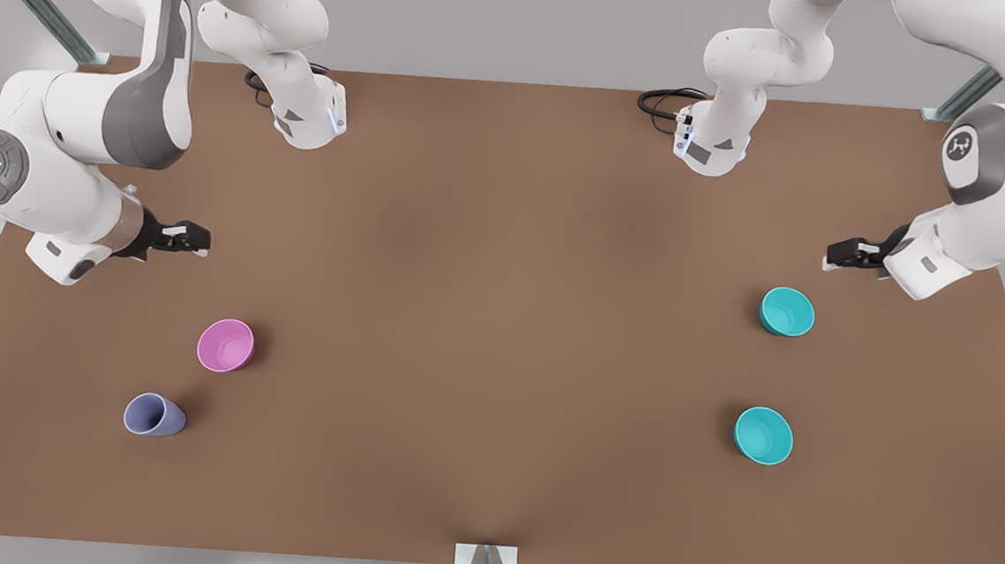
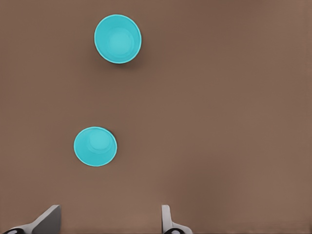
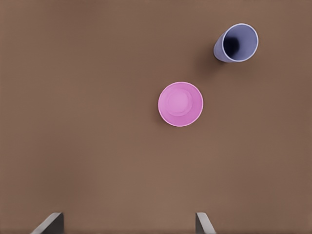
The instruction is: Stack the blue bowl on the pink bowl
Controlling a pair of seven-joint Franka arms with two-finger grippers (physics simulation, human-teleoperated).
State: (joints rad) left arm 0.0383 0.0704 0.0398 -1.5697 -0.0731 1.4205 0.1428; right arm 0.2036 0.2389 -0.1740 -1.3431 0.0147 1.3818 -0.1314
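Observation:
Two alike teal-blue bowls sit upright at the front view's right: a farther blue bowl (image 1: pixel 787 311) (image 2: pixel 95 146) and a nearer one (image 1: pixel 763 435) (image 2: pixel 117 38). The pink bowl (image 1: pixel 226 345) (image 3: pixel 180 104) stands upright at the front view's left. My left gripper (image 1: pixel 827 259) (image 2: pixel 108 219) hovers open above the table, just behind the farther blue bowl, holding nothing. Over on the front view's left, my right gripper (image 1: pixel 205 239) (image 3: pixel 127 223) is also open and empty, raised behind the pink bowl.
A lavender-blue tumbler cup (image 1: pixel 154 415) (image 3: pixel 236 43) stands upright near the pink bowl, toward the table's front edge. The brown table (image 1: pixel 500 317) spreads wide between the two groups. Both arm bases stand at the back edge.

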